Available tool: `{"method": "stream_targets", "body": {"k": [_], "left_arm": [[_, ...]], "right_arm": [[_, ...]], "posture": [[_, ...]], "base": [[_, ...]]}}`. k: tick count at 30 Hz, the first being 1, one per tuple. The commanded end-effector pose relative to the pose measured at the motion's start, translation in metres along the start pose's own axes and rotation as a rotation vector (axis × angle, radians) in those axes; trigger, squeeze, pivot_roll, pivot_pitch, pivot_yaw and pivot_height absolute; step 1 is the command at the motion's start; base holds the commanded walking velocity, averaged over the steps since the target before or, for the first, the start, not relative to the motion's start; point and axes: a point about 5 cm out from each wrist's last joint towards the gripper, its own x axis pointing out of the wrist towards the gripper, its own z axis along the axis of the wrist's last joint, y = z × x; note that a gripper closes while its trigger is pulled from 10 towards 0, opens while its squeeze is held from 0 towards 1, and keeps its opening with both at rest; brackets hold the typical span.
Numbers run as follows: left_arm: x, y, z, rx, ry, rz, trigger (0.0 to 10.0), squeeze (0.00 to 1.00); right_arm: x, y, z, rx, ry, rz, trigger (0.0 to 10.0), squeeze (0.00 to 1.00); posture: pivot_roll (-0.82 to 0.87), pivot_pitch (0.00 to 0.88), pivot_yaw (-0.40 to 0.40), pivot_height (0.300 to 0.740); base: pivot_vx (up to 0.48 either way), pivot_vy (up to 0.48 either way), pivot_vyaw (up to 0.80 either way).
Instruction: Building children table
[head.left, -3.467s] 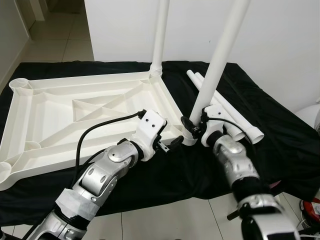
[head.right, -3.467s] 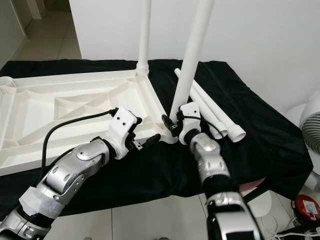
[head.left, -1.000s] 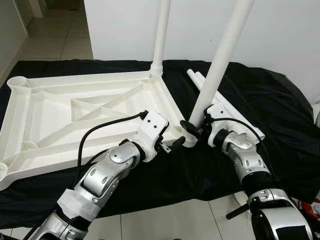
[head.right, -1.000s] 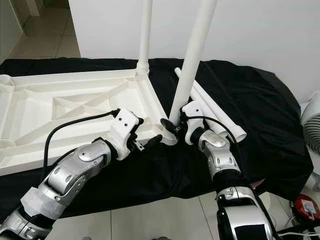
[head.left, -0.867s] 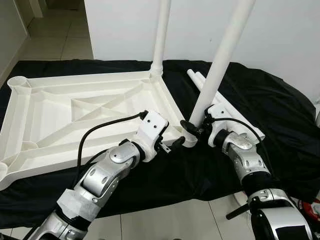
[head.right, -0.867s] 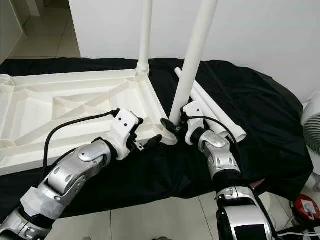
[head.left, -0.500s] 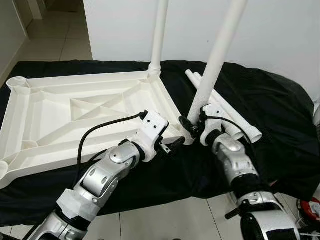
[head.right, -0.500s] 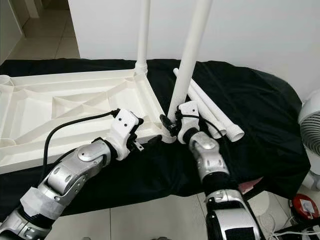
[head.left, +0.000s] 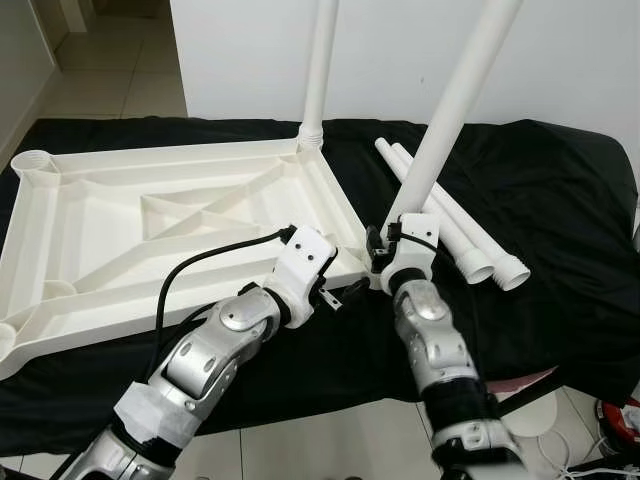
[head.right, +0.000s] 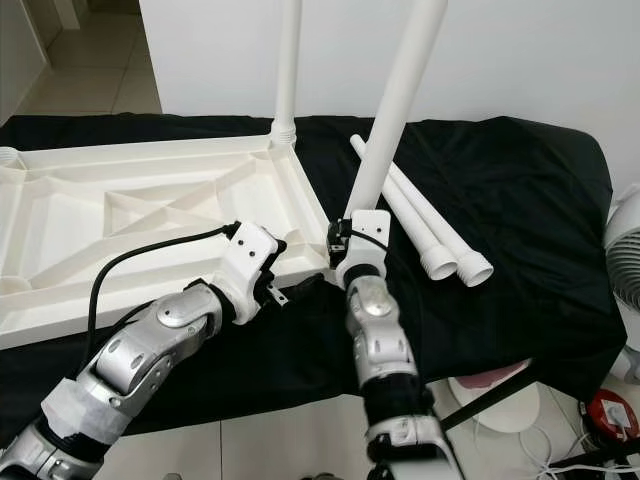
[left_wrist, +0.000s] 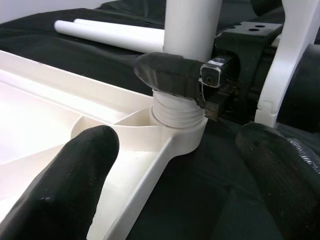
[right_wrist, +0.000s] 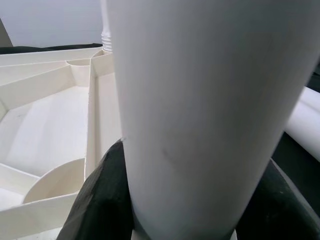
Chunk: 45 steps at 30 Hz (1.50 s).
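Since half a second ago the right arm has swung in under the leg it holds, its forearm now running almost straight up the left eye view instead of coming in from 4 o'clock, and that leg leans further toward 1 o'clock.

Nearest, the left gripper (head.left: 345, 293) sits at the tabletop's near right corner, fingers spread apart and holding nothing; one finger lies over the tray edge, the other over the black cloth (head.left: 560, 230).

At 3 o'clock of it, the right gripper (head.left: 375, 250) is clamped on the base of the second leg (head.left: 440, 140), just above the threaded collar (left_wrist: 177, 112), which sits in its corner socket. That leg is tilted, so I judge it not yet screwed home.

The upturned tabletop (head.left: 130, 230) lies underside up, its ribbed recesses holding nothing. At 12 o'clock, the first leg (head.left: 320, 70) stands upright in the far right socket. At 2 o'clock, two spare legs (head.left: 450, 215) lie side by side on the cloth.

By my reckoning: one leg fitted, one going in, two left, with the left-side sockets (head.left: 35, 163) unfilled.
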Motion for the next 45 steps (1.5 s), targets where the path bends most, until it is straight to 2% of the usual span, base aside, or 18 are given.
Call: {"method": "stream_targets", "body": {"k": [1,3,4,6,7,13,15,16,18,20,27,28,29,38,39,41,42,45], "left_arm": [[0.001,-0.011,0.000,0.018,0.003,-0.123,10.0,0.00],[0.001,-0.011,0.000,0.018,0.003,-0.125,10.0,0.00],[0.002,-0.011,0.001,0.019,0.002,-0.126,10.0,0.00],[0.002,-0.011,0.001,0.019,0.001,-0.126,10.0,0.00],[0.002,-0.010,0.001,0.019,0.000,-0.125,10.0,0.00],[0.001,-0.009,0.001,0.019,0.001,-0.121,10.0,0.00],[-0.001,-0.010,-0.001,0.016,0.004,-0.118,10.0,0.00],[-0.001,-0.010,-0.001,0.016,0.006,-0.117,10.0,0.00],[-0.001,-0.010,-0.001,0.016,0.006,-0.117,10.0,0.00],[-0.002,-0.009,-0.001,0.017,0.006,-0.115,10.0,0.00],[-0.002,-0.008,-0.001,0.016,0.005,-0.113,10.0,0.00],[-0.001,-0.008,-0.001,0.015,0.005,-0.114,10.0,0.00],[-0.001,-0.008,-0.001,0.016,0.005,-0.118,10.0,0.00],[0.000,-0.008,-0.001,0.017,0.004,-0.119,10.0,0.00],[0.000,-0.008,0.000,0.017,0.003,-0.116,10.0,0.00],[0.000,-0.008,0.000,0.018,0.002,-0.114,10.0,0.00],[0.000,-0.008,0.000,0.017,0.002,-0.113,10.0,0.00],[-0.001,-0.007,0.000,0.018,0.001,-0.108,10.0,0.00]], "right_arm": [[0.000,-0.001,0.012,0.011,-0.052,-0.004,10.0,0.00],[0.000,-0.004,0.014,0.017,-0.066,-0.006,10.0,0.00],[-0.001,-0.007,0.016,0.032,-0.078,-0.002,10.0,0.44],[-0.002,-0.009,0.017,0.044,-0.087,0.000,10.0,0.44],[-0.004,-0.010,0.020,0.038,-0.103,-0.001,10.0,1.00],[-0.017,-0.009,0.019,0.006,-0.124,0.028,10.0,1.00],[-0.030,-0.008,0.015,-0.026,-0.112,0.059,10.0,1.00],[-0.037,-0.008,0.012,-0.027,-0.107,0.084,10.0,0.00],[-0.037,-0.008,0.012,-0.027,-0.107,0.084,10.0,0.00],[-0.050,-0.009,0.008,-0.040,-0.103,0.126,10.0,0.00],[-0.055,-0.009,0.006,-0.035,-0.095,0.142,10.0,0.00],[-0.058,-0.010,0.004,-0.026,-0.083,0.157,2.9,0.00],[-0.060,-0.008,0.002,-0.022,-0.072,0.182,0.0,0.00],[-0.061,-0.003,0.000,-0.005,-0.057,0.221,0.0,0.00],[-0.060,-0.001,0.001,-0.004,-0.053,0.237,9.2,0.00],[-0.059,-0.001,0.002,-0.005,-0.048,0.249,9.2,0.00],[-0.057,-0.001,0.003,-0.004,-0.048,0.256,10.0,0.00],[-0.051,-0.009,0.006,-0.016,-0.051,0.249,10.0,0.00]], "posture": [[0.03,0.027,-0.090,0.740],[0.03,0.026,-0.091,0.740],[0.03,0.023,-0.092,0.740],[0.03,0.022,-0.093,0.740],[0.03,0.020,-0.093,0.740],[0.03,0.018,-0.096,0.740],[0.03,0.018,-0.099,0.740],[0.03,0.018,-0.098,0.740],[0.03,0.018,-0.098,0.740],[0.03,0.020,-0.099,0.740],[0.03,0.021,-0.096,0.740],[0.02,0.023,-0.091,0.740],[0.02,0.023,-0.088,0.740],[0.02,0.026,-0.092,0.740],[0.02,0.025,-0.093,0.740],[0.02,0.025,-0.093,0.740],[0.03,0.026,-0.095,0.740],[0.03,0.027,-0.096,0.740]], "base": [[0.000,0.000,0.00],[0.000,0.000,0.00],[0.000,0.000,0.00],[0.000,0.000,0.00],[0.000,0.000,0.00],[0.000,0.000,0.00],[0.000,0.000,0.00],[0.000,0.000,0.00],[0.000,0.000,0.00],[0.000,0.000,0.00],[0.000,0.000,0.00],[0.000,0.000,0.00],[0.000,0.000,0.00],[0.000,0.000,0.00],[0.000,0.000,0.00],[0.000,0.000,0.00],[0.000,0.000,0.00],[0.000,0.000,0.00]]}}
